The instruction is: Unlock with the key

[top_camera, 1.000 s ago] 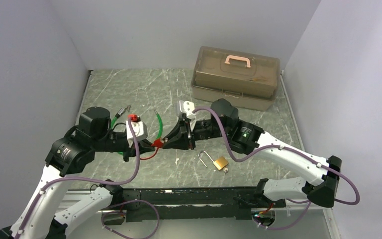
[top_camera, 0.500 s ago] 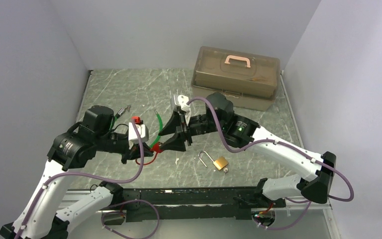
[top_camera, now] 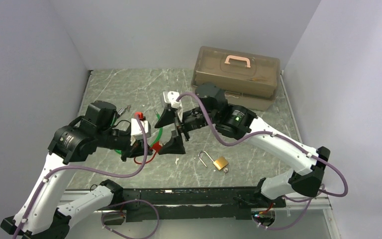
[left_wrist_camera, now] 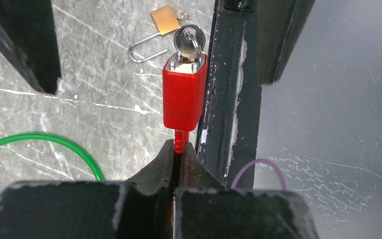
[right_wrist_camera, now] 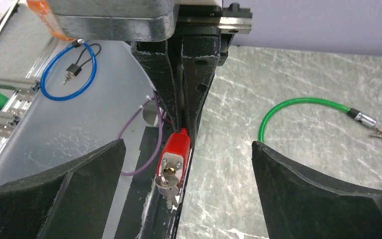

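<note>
The red padlock (left_wrist_camera: 184, 92) is a small block with a glossy red shell, square-shouldered, with a pale metal face at its far end. A silver key (left_wrist_camera: 189, 40) sits in the keyway there, with a split ring through its head. In the right wrist view a second key seems to hang from that ring, though I cannot be sure. A ribbed red stem comes out of the other end of the body.

My left tool (left_wrist_camera: 179, 149) is closed tight on that stem just beside the body. It holds the padlock up off the table (top_camera: 129, 89), near the front edge and between my two arms. My right tool (top_camera: 171, 132) is spread wide, one finger on either side of the padlock's key end. Neither finger touches the padlock or the key.

A brass padlock (top_camera: 221, 163) lies flat on the marbled table to the right of the red one. Its steel shackle is swung open and something small is at its base. A green cable (right_wrist_camera: 303, 104) curves across the table with a metal fitting on one end.

A toolbox (top_camera: 236, 74) of smoky brown translucent plastic stands at the back right of the table. Its lid is down and a pink handle sits on top. I cannot make out anything inside it through the walls.
</note>
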### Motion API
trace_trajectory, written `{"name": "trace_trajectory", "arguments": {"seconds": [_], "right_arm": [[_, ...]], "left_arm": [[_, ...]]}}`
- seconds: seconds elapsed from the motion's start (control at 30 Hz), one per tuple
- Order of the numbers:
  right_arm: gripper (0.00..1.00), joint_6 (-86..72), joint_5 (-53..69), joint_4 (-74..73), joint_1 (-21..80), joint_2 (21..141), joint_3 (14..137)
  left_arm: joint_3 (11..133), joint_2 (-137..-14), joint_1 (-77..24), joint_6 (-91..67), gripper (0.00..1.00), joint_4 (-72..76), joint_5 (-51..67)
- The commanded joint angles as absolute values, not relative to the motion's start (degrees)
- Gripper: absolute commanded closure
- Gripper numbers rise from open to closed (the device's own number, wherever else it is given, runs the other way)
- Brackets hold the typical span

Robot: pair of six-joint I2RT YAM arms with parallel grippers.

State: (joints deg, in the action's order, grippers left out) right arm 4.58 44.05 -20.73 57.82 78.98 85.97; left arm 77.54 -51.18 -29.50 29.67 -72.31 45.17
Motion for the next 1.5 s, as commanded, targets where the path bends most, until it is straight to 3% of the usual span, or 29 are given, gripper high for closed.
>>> {"name": "trace_trajectory", "arguments": {"seconds": [0.0, 0.07, 0.13, 0.33, 0.5, 0.63, 0.8, 1.0, 1.23, 1.47], "right_arm": [[0.0, 9.0, 42.1, -28.5, 59.1, 82.0, 91.1], [0.0, 9.5, 39.9, -30.2, 59.6, 83.5, 92.9], [0.07, 10.1, 38.2, -32.3, 60.0, 84.9, 94.9], [0.41, 12.0, 36.4, -40.6, 60.7, 89.2, 100.8], [0.84, 14.2, 35.0, -44.7, 61.4, 90.8, 103.0], [1.0, 16.4, 32.5, -49.6, 62.2, 93.0, 106.1], [1.0, 15.0, 35.0, -42.1, 62.3, 91.1, 102.1], [1.0, 6.9, 38.0, -22.5, 61.0, 86.8, 90.6], [1.0, -4.1, 45.0, -6.1, 50.7, 74.6, 74.3], [1.0, -6.9, 48.3, -2.5, 50.1, 73.8, 68.6]], "left_arm": [[80.3, -51.8, -29.7, 28.4, 1.0, -72.1, 45.0], [80.3, -52.0, -29.7, 28.3, 1.0, -72.2, 44.5], [80.1, -51.9, -29.7, 28.3, 1.0, -72.3, 43.9], [79.5, -51.9, -29.7, 27.8, 1.0, -72.2, 41.5], [79.4, -52.1, -29.7, 27.6, 1.0, -72.1, 40.3], [79.5, -52.2, -29.7, 28.0, 1.0, -72.5, 39.7], [79.2, -52.2, -30.0, 28.7, 1.0, -72.8, 40.2], [77.7, -52.9, -30.8, 29.4, 1.0, -72.2, 41.6], [74.8, -50.5, -31.4, 31.0, 1.0, -74.0, 38.8], [74.8, -47.6, -30.6, 30.6, 1.0, -73.8, 40.8]]}}
